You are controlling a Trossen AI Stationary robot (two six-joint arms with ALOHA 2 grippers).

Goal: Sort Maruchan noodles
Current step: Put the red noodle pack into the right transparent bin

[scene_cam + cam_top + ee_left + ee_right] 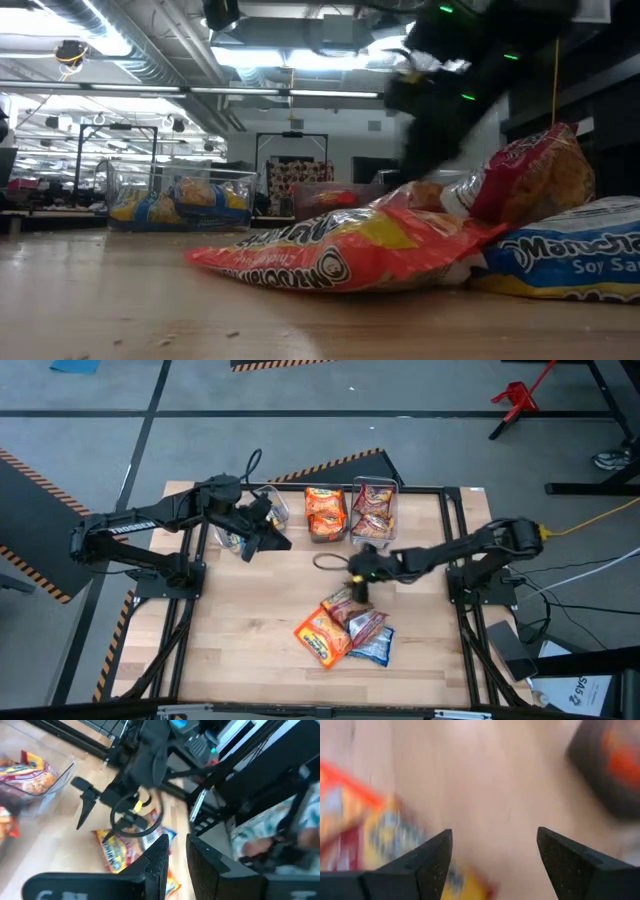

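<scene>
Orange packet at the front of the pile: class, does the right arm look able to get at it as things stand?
Probably yes. The right gripper hangs over the pile's far edge with jaws open and empty, and the orange packet lies on the pile's near-left side, its top mostly uncovered. Nothing stands between them.

On the blue noodle packet (585, 255) at the low view's 4 o'clock, "Maruchan" and "Soy Sa" can be read. The orange packet (340, 255) beside it, toward 9 o'clock, bears upside-down lettering, seemingly "Maruchan".
</scene>
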